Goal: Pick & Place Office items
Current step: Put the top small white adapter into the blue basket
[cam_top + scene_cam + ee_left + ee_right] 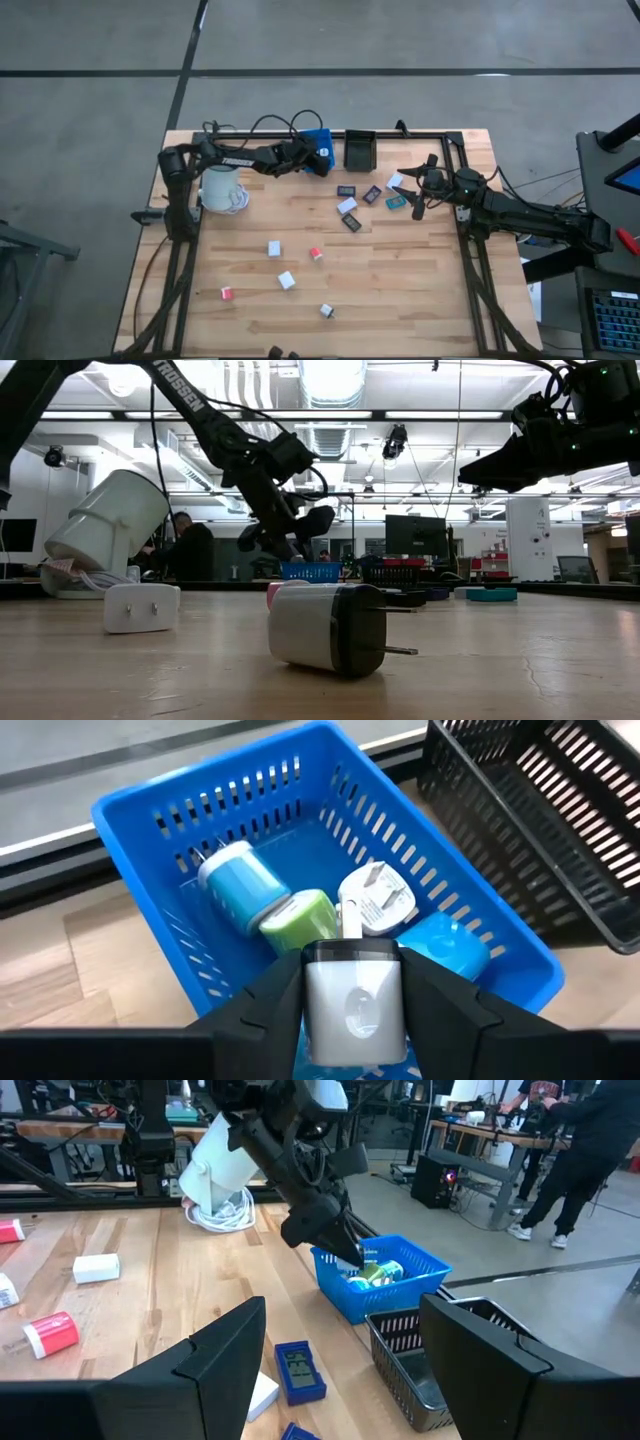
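Observation:
My left gripper (355, 995) is shut on a white block with a black end (355, 1010) and hangs over the blue bin (150, 830) at the table's far edge (318, 148). In the bin lie a blue-white block (235, 885), a green one (300, 915), a white one with prongs (378, 900) and a blue one (448, 945). White blocks (274, 248) and red blocks (316, 254) rest on the table's middle, with flat rectangles (350, 206) farther right. My right gripper (420, 190) stands open at the far right, holding nothing. My left gripper pinches the white block by two opposite sides (312, 1010) between its two fingers. The fingers slant down from the table's left toward the bin. The block is lifted clear and hangs over the bin's inside, its black end turned toward the bin.
A black bin (358, 150) stands just right of the blue one. A large white cylinder (222, 188) lies on its side by the left arm's base. Near the table's front edge lie a white-and-black block (330, 628) and a white block (142, 607). People stand in the room behind.

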Tool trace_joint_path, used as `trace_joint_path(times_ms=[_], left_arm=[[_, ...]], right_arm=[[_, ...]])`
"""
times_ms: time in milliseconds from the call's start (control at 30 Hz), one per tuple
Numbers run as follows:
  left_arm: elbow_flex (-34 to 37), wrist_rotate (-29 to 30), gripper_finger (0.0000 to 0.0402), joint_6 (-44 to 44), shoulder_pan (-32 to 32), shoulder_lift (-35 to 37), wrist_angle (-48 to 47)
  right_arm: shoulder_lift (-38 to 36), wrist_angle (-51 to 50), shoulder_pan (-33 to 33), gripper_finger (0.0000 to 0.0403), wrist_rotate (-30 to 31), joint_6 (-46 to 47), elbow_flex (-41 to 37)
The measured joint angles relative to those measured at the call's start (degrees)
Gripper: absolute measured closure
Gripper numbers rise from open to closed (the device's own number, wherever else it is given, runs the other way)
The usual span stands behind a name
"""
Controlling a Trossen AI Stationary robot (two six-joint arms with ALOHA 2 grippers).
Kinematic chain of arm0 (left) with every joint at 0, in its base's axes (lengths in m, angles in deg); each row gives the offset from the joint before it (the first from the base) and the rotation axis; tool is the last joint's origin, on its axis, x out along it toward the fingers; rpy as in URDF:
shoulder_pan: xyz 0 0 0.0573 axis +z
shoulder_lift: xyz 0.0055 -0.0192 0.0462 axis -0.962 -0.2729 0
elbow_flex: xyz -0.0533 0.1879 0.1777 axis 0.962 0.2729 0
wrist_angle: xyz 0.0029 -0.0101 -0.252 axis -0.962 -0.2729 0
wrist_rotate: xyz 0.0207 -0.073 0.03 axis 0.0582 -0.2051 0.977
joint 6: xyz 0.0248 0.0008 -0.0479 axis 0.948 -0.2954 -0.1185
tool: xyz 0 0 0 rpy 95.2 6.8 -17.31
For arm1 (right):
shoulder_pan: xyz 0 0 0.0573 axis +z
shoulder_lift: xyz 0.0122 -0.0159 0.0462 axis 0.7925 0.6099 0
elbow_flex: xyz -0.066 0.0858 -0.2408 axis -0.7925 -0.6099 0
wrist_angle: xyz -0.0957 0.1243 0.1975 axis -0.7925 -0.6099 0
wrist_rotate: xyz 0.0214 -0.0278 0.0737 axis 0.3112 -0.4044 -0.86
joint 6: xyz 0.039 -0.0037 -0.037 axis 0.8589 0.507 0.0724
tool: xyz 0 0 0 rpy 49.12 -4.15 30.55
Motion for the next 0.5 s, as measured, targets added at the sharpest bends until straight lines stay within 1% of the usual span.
trace_joint_path(times_ms=[500], left_arm=[[0.0,-0.6,0.025,-0.2,0.0,-0.5,0.0]], right_arm=[[0.0,0.0,0.0,0.0147,0.0,0.0,0.0]])
